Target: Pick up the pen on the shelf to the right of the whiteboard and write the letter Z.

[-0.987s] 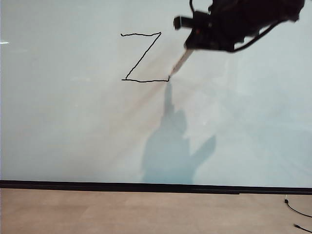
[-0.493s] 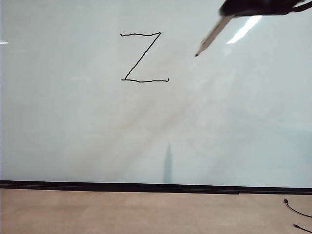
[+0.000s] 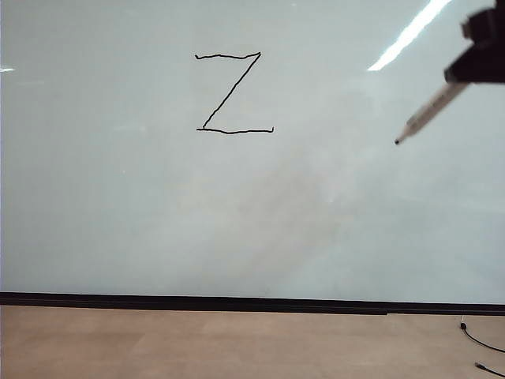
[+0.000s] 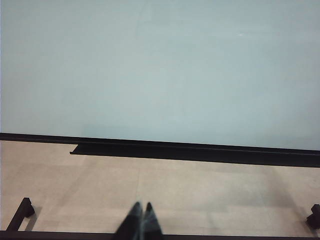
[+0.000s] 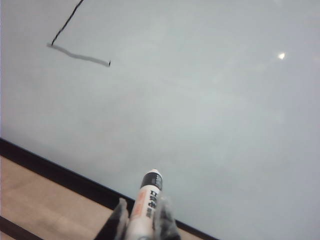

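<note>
The whiteboard (image 3: 158,205) fills the exterior view, and a thin black letter Z (image 3: 233,92) is drawn on its upper left part. My right gripper (image 3: 464,77) is at the right edge, shut on the pen (image 3: 426,117), a slim white marker. Its dark tip points down-left and is off the board, well to the right of the Z. In the right wrist view the pen (image 5: 150,187) sticks out between the fingers of the right gripper (image 5: 144,204), with the Z's bottom stroke (image 5: 80,56) far off. My left gripper (image 4: 142,206) is shut and empty, low over the floor.
A black strip (image 3: 237,301) runs along the board's bottom edge above the tan floor (image 3: 197,339). A thin cable (image 3: 481,343) lies at the floor's right. In the left wrist view a black ledge (image 4: 150,150) sits under the board and a black frame foot (image 4: 20,212) stands nearby.
My right gripper lifted the pen off the end of the Z's bottom stroke, then swung right, a little down and away from the board. Its shadow on the board is gone. The left arm is still.
</note>
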Motion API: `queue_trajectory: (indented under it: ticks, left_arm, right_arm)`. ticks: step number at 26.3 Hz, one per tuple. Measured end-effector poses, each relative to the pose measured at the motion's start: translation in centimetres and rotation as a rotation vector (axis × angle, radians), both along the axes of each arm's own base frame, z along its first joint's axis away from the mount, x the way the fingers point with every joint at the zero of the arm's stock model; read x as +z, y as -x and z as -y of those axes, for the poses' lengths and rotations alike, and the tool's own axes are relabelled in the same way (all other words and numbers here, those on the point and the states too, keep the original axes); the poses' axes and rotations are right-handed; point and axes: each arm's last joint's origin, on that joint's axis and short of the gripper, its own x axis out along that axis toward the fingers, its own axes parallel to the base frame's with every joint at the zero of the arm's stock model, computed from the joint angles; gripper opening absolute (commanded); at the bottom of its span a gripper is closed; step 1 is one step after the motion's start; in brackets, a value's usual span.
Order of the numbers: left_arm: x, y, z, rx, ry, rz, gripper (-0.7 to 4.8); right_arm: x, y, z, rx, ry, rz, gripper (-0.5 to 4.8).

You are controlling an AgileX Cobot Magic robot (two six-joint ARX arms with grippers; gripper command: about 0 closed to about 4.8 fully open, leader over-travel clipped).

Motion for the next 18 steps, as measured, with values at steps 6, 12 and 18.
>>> queue_trajectory:
  ticks: [6,12,18]
  left_arm:
    - [0.0,0.0,0.0,0.0,0.0,0.0,-0.04]
    - [0.0,0.0,0.0,0.0,0.0,0.0,-0.04]
    - [0.0,0.0,0.0,0.0,0.0,0.0,-0.04]
  right_arm:
    - [-1.3,1.5,1.1,-0.011,-0.031,0.045,-0.07]
    - [-2.5,2.8,2.1,-0.03,-0.051,0.066,-0.07]
    - [-4.2,3.2,2.4,-0.05,-0.053,0.029,-0.07]
